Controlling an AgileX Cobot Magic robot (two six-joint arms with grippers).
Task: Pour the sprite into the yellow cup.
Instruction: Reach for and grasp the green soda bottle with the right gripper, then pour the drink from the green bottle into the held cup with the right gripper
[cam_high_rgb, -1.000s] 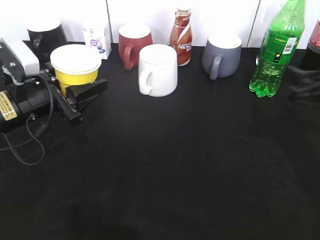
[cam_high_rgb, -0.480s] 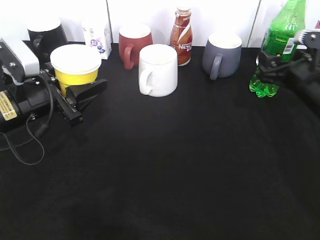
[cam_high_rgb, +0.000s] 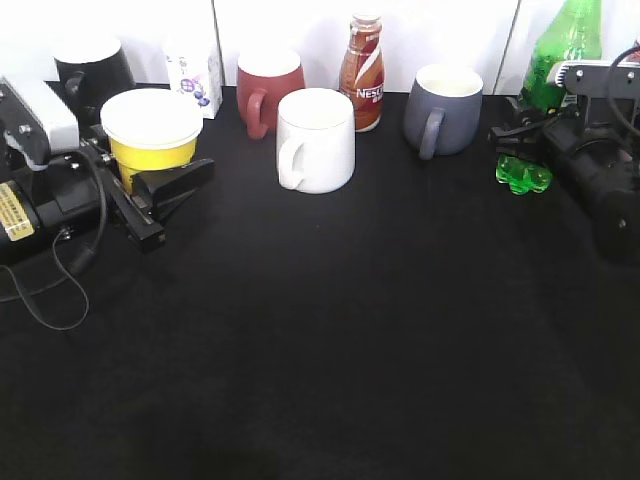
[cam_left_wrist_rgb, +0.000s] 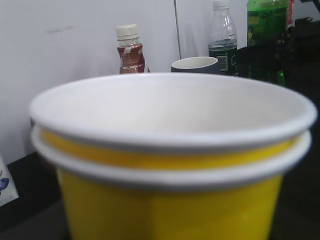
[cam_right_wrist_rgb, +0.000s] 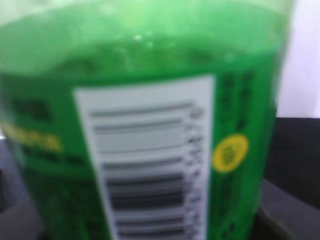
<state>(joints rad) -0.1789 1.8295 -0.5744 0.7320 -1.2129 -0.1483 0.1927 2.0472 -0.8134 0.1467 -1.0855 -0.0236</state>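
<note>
Since a second ago the right gripper has come in from the right edge and now sits around the lower body of the sprite, covering the label that showed then; the bottle stands at the same spot at the back right, upright, with its lobed base on the black table.

One table carries everything. Two arms reach in, one from each side. Bottles number four: the green sprite, one red-labelled bottle at the far right edge, one brown bottle at the back middle, and one clear water bottle seen only in the left wrist view. Mugs number four: one white mug nearest the front, one red mug behind it, one grey mug to the right, one black mug at the back left. One yellow cup stands at the left, and one small white carton is behind it.

The sprite shows green liquid up past its label. The yellow cup's white inside looks empty. What the mugs hold cannot be told.

The left gripper has its black fingers set narrow around the yellow cup's base, holding it. Whether the right gripper's fingers press on the bottle or merely flank it cannot be told.
</note>
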